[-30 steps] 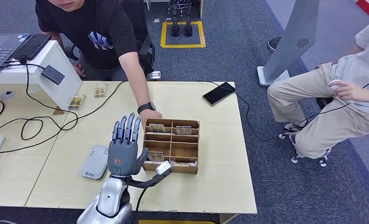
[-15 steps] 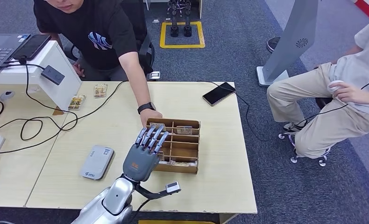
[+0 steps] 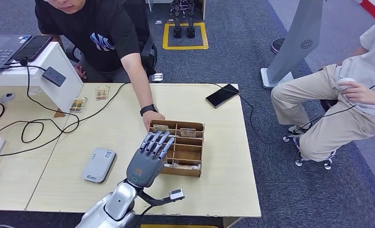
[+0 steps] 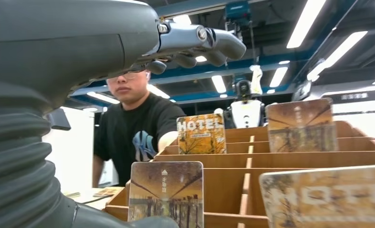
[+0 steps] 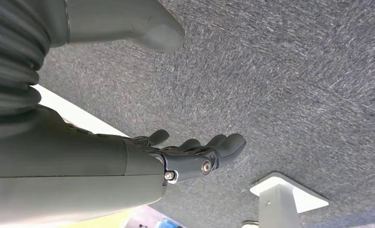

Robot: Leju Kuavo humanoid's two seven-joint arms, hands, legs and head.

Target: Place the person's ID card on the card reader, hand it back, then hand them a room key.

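The left hand (image 3: pixel 147 159) has swung from above the reader (image 3: pixel 98 165) to over the key box (image 3: pixel 178 147), fingers spread, empty. Key cards (image 4: pixel 166 192) stand in its slots, so key-fetching seems underway. The right hand (image 5: pixel 176 154) hangs loosely open.

Card box (image 3: pixel 190 164): left hand (image 3: pixel 147 159) covers its near-left slots.
Nearest card (image 4: pixel 328 199): blurred, cut by the frame edge.

Card reader (image 3: pixel 98 165) left of key box (image 3: pixel 181 148), both on table (image 3: pixel 223 142).
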